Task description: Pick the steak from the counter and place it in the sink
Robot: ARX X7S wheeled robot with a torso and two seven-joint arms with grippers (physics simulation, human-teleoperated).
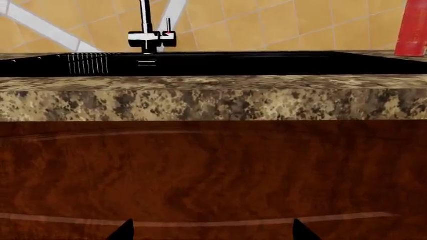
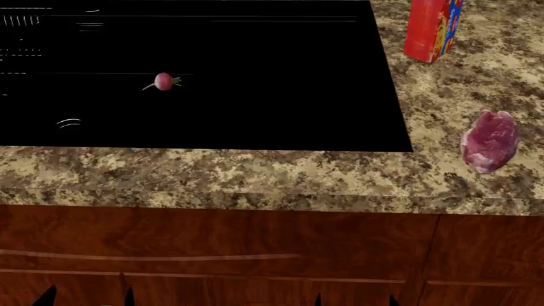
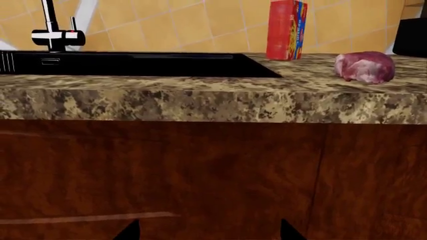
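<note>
The steak [image 2: 490, 140], a pinkish-red slab, lies on the speckled granite counter [image 2: 255, 172] to the right of the black sink [image 2: 255, 95]. It also shows in the right wrist view [image 3: 365, 66]. A small pink radish [image 2: 163, 81] lies inside the sink. The black faucet [image 1: 151, 37] stands at the sink's far edge. My left gripper [image 2: 86, 297] and right gripper [image 2: 355, 299] are both low, in front of the brown cabinet below the counter edge. Both are open and empty, with only the fingertips [image 1: 125, 231] showing.
A red box [image 2: 432, 27] stands upright on the counter behind the steak, near the sink's right rear corner. The counter's thick front edge [image 3: 200, 105] overhangs wooden cabinet doors [image 2: 213, 255]. A tan tiled wall [image 1: 280, 25] rises behind the sink.
</note>
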